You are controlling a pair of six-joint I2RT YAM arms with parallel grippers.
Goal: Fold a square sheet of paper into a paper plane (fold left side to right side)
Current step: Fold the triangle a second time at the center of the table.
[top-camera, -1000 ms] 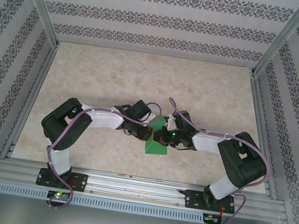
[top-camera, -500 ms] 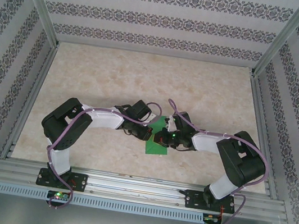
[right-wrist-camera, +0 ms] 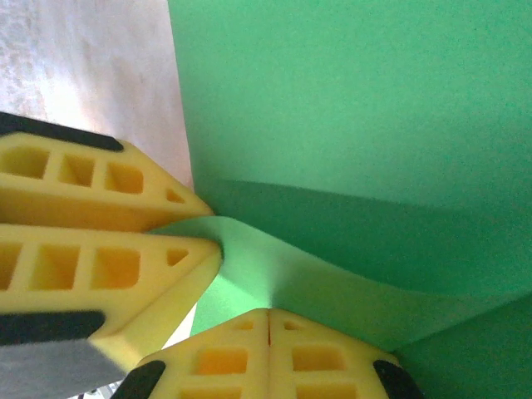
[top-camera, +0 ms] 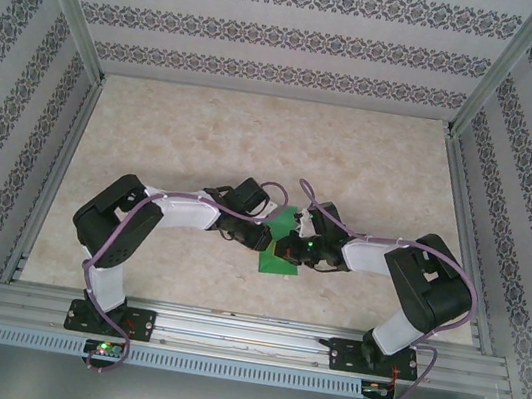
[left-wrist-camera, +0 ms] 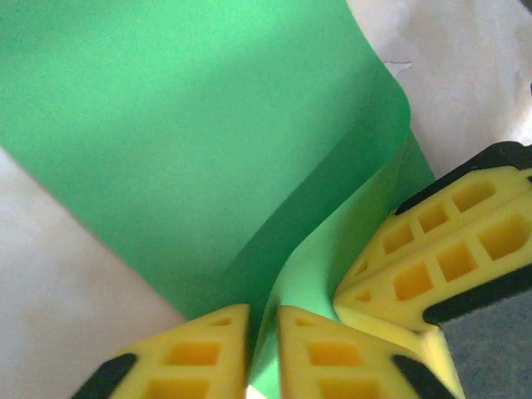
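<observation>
The thin, bright green square sheet of paper (top-camera: pixel 274 264) lies on the marbled beige tabletop (top-camera: pixel 256 137) between both arms, one flap curled up. It looks light, limp and easily creased, so take it at an edge. The right hand (right-wrist-camera: pixel 268 314) is clenched on the raised fold; the left hand (left-wrist-camera: pixel 262 314) straddles it, fingers slightly parted. From overhead the arms hide most of the sheet's outline, so edge alignment is unclear.

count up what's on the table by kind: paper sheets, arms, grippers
paper: 1
arms: 2 (left arm, right arm)
grippers: 2 (left gripper, right gripper)
total: 5
</observation>
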